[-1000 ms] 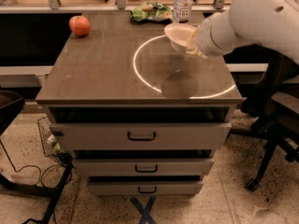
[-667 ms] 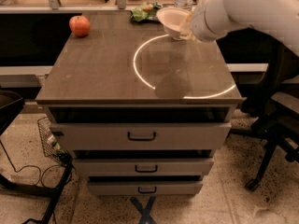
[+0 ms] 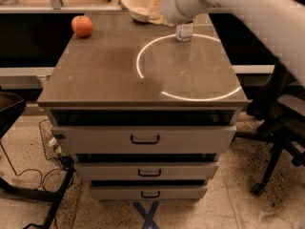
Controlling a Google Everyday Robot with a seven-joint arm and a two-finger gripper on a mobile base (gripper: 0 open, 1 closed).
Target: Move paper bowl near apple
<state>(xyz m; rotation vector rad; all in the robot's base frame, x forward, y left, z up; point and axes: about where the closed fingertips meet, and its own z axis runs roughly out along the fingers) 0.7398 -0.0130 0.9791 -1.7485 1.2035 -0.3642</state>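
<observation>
Desk: one grey-brown desk [image 3: 95, 75], seen from its front edge.
Drawers: three, stacked under the top: upper [image 3: 95, 140], middle [image 3: 190, 171] and lower [image 3: 114, 192]. Each has one dark handle at its middle.
Paper bowl: one, off-white [image 3: 136, 3]. It is at the far edge of the desk, a little left of the middle of that edge. It is tilted and held up off the top.
Apple: one, red-orange [image 3: 82, 26]. It stands on the desk in the far left corner, well apart from the bowl, with bare desk between them.
Gripper: one [image 3: 156, 14], at the far edge of the desk. It is clamped on the right side of the bowl's rim and holding the bowl.
Arm: one, white [image 3: 248, 8]. It reaches in from the upper right, over the far right corner.
Bottle: one, small and clear with a label [image 3: 185, 31]. It stands on the desk near the far edge, just right of the gripper, and its top is hidden behind the arm.
Ring of light: one bright circle [image 3: 137, 63] on the right half of the top, reaching almost to the right edge.
Chair: one dark office chair [image 3: 281, 128], beside the right edge of the desk.
Floor: one wire basket [image 3: 50, 142] and loose cables [image 3: 28, 175] lie below the left edge. One blue tape cross [image 3: 148, 213] lies below the front edge.
</observation>
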